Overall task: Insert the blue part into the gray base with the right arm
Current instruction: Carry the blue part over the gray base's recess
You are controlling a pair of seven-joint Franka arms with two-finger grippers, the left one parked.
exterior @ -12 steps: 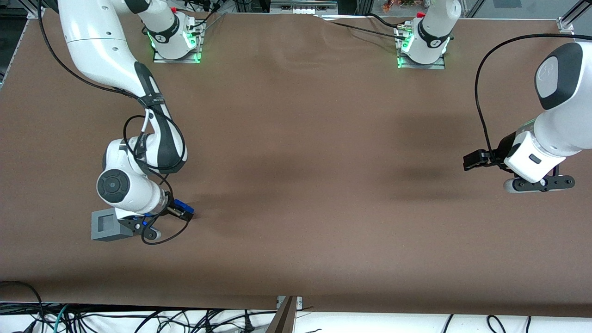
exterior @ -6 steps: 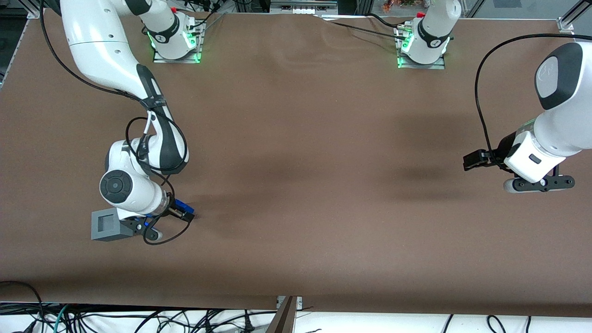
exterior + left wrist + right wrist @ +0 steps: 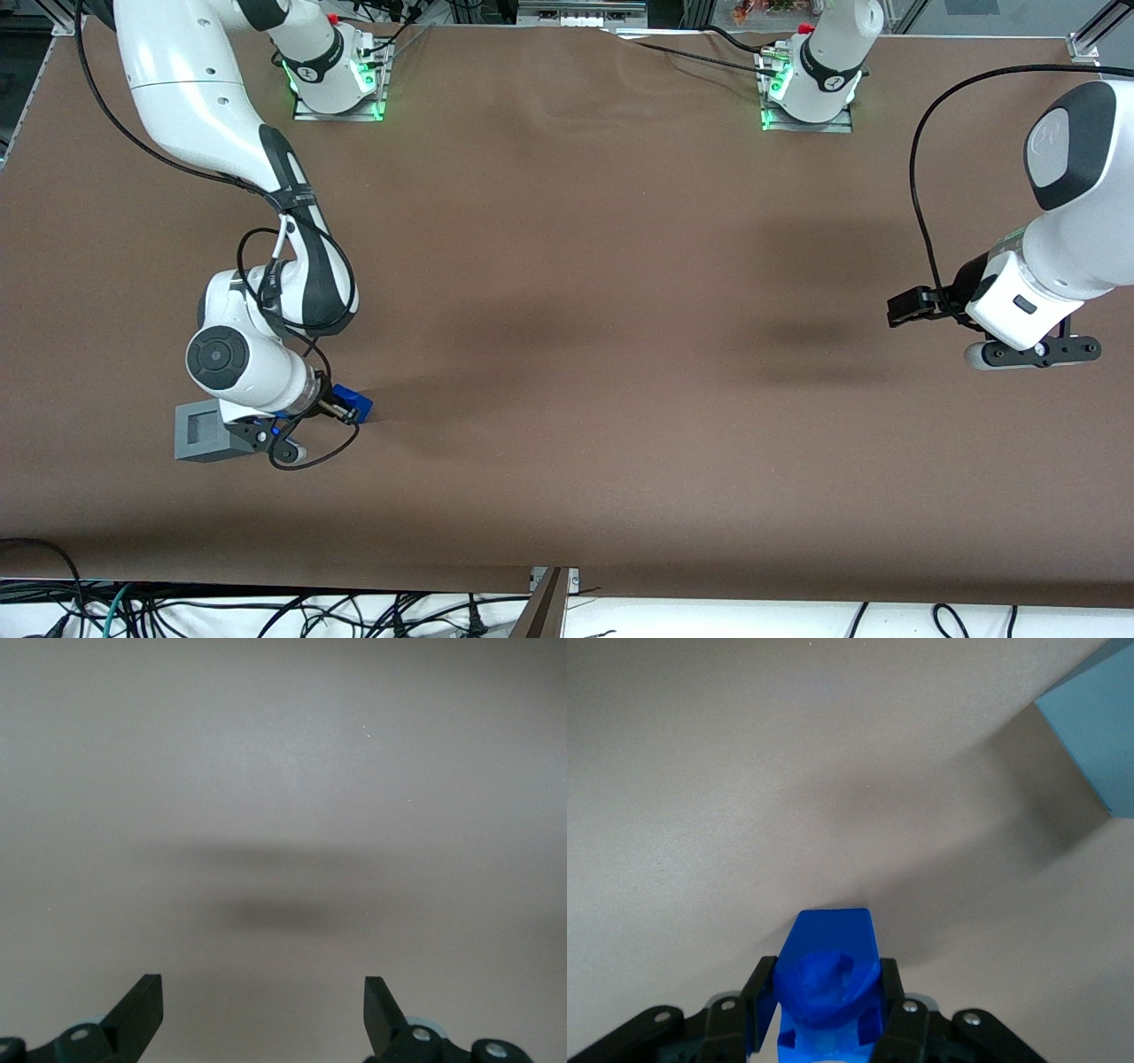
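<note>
My right arm's gripper point(image 3: 345, 409) is shut on the blue part point(image 3: 354, 405), low over the brown table. In the right wrist view the blue part point(image 3: 829, 974) sits clamped between the two black fingers point(image 3: 762, 997) of the gripper point(image 3: 828, 997), with its shadow on the table under it. The gray base point(image 3: 203, 431), a cube with a square recess in its top, stands on the table close beside my wrist, toward the working arm's end of the table. One corner of the base shows in the right wrist view point(image 3: 1097, 731).
The brown table cloth point(image 3: 567, 354) stretches wide toward the parked arm's end. Black cable point(image 3: 310, 456) loops from my wrist just nearer the front camera than the gripper. The two arm mounts point(image 3: 337, 84) stand at the table edge farthest from the front camera.
My wrist has shifted only slightly, away from the base and back toward it. The blue part is now held in the gripper. The gray base has not moved.
</note>
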